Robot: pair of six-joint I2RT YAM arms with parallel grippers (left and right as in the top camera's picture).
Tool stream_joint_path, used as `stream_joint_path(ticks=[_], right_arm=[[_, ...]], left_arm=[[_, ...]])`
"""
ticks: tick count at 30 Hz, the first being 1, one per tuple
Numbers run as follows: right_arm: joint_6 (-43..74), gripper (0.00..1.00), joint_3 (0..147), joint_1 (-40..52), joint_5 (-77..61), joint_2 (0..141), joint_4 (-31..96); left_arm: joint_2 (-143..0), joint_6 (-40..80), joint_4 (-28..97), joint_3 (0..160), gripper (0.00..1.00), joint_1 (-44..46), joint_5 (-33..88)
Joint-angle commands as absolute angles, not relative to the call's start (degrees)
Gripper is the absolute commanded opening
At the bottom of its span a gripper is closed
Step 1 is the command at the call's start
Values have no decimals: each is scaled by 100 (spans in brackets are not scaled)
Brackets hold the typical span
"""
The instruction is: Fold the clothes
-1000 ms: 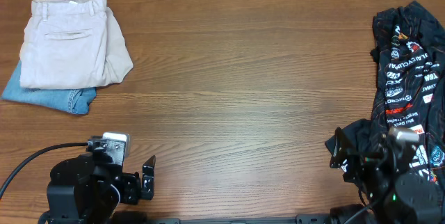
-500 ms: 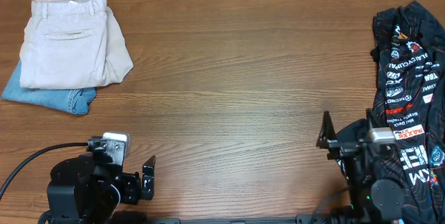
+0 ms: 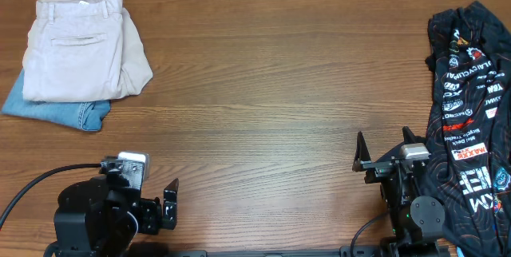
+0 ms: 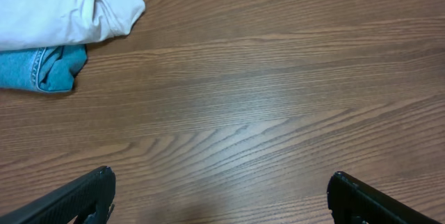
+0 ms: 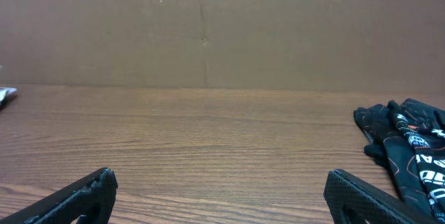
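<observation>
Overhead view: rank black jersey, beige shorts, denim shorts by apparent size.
1. black jersey, though cut off at the frame edge.
2. beige shorts.
3. denim shorts, mostly hidden under the beige pair.

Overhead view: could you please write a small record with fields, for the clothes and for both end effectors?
beige shorts: look folded, far left corner, on top of the denim shorts
denim shorts: under the beige pair, partly showing
black jersey: crumpled, not folded, at the right edge
left end effector: open, empty, over bare table
right end effector: open, empty, near the jersey
</observation>
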State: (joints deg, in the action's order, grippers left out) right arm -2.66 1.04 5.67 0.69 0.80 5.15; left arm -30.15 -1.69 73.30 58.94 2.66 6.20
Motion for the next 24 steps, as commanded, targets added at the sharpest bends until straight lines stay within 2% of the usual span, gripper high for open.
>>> stream_joint_path(ticks=[1, 24], right_arm=[[-305, 100, 47, 539, 30, 30, 482], [-305, 100, 47, 539, 30, 30, 482]], left_arm=[[-2989, -261, 7317, 5896, 100, 266, 578], [-2858, -261, 7301, 5874, 100, 255, 576]])
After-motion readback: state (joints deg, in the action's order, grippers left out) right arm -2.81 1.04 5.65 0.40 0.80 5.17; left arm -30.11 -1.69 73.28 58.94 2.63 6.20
